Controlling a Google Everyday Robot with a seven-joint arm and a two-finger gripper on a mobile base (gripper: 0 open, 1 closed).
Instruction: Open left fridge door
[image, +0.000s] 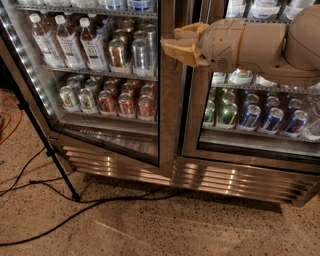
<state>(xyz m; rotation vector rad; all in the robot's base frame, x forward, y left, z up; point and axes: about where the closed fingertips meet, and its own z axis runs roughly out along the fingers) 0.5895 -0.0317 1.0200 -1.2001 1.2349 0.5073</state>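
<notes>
The fridge (235, 182) fills the upper view, brushed steel with a louvred grille along its base. The left fridge door (167, 115) is a glass pane in a steel frame, with white LED dots down its left edge. Behind it stand bottles and cans. Its bottom edge slants away from the grille, so it stands slightly ajar. My tan gripper (172, 42) reaches in from the right on a beige arm (250, 42). It sits at the door's right frame edge near the top, over the seam between the two doors.
The right door (192, 130) fronts green and blue cans. A black stand leg (47, 145) slants down to the floor at the left. Black cables (100, 205) trail across the speckled floor, and an orange cable (7, 120) lies at the far left.
</notes>
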